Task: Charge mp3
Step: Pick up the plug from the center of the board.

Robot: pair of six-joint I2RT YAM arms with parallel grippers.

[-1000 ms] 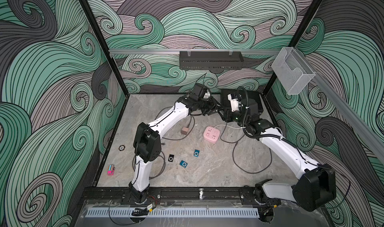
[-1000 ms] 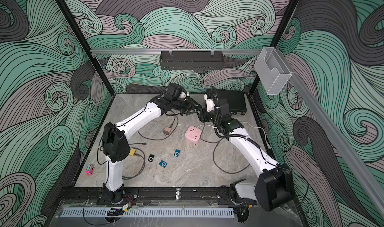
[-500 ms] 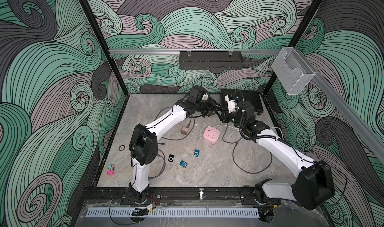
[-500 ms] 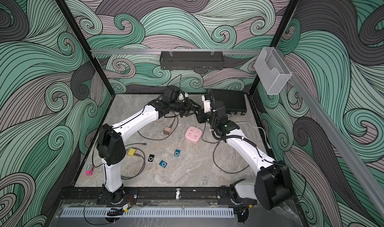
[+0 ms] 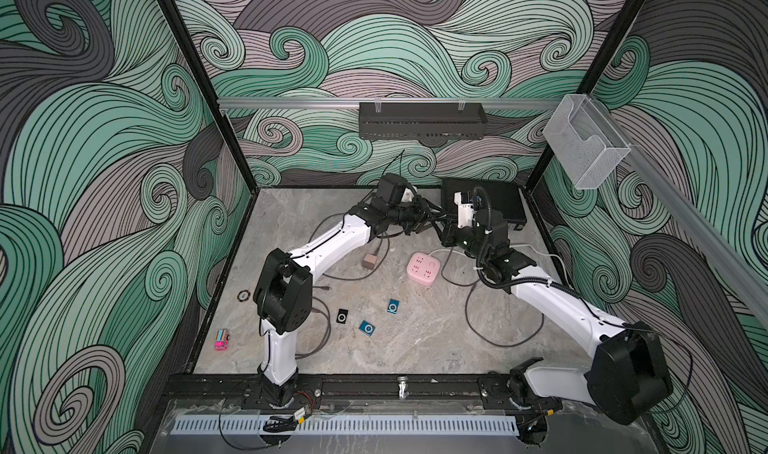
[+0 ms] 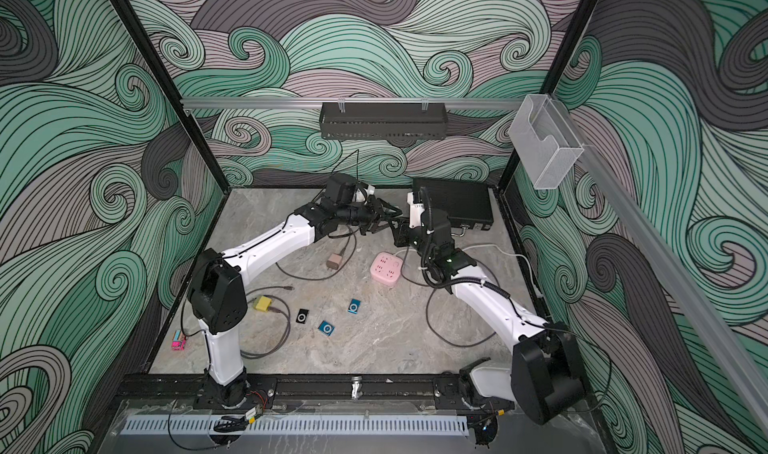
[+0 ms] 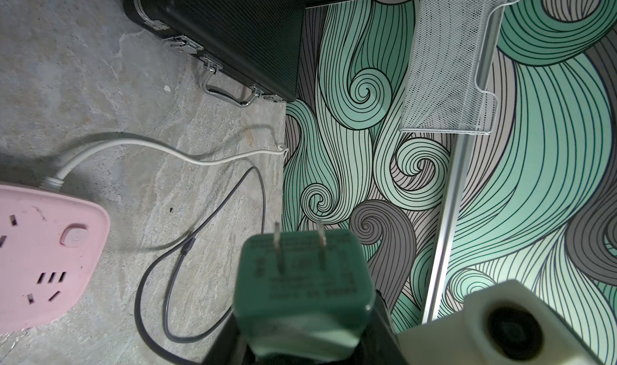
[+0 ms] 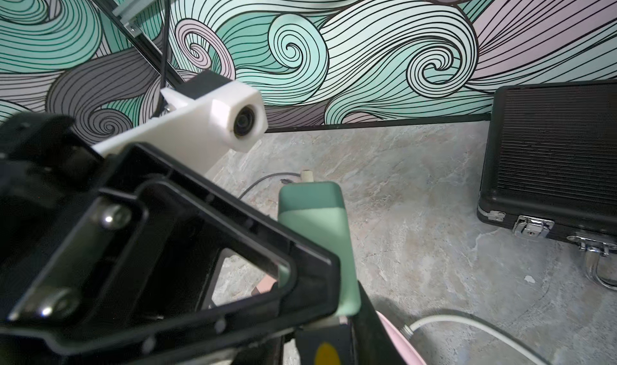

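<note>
Both arms meet above the surface on the far side of the pink power strip (image 5: 423, 268), toward the back wall. The left pincer (image 7: 302, 326) pinches the green charger (image 7: 300, 280) by its body, a finger on either side. The charger hangs in the air with its two flat prongs pointing away from the wrist.

From the right wrist the same charger (image 8: 314, 239) shows its prongs at the far end, and a grey cable (image 8: 263, 179) lies on the surface behind it. The right pincer (image 5: 444, 227) sits close against the left one at the charger. One dark finger lies along the charger's side, but whether it has a grip I cannot tell (the left pincer's frame fills most of that view).

Three players lie flat on the surface on the near side of the power strip, toward the arm bases. They are a black mp3 player (image 5: 342, 316), a blue mp3 player (image 5: 367, 327) and a second blue mp3 player (image 5: 393, 306), the last nearest the strip.

A brown plug (image 5: 369, 261) rests near the strip on the left arm's side. The black case (image 5: 498, 198) lies beyond the strip in the back corner on the right arm's side. The strip's white cord (image 7: 133, 142) trails off toward that side wall. A yellow block (image 6: 262, 303) sits well apart from the strip, by the left arm's lower link.
</note>
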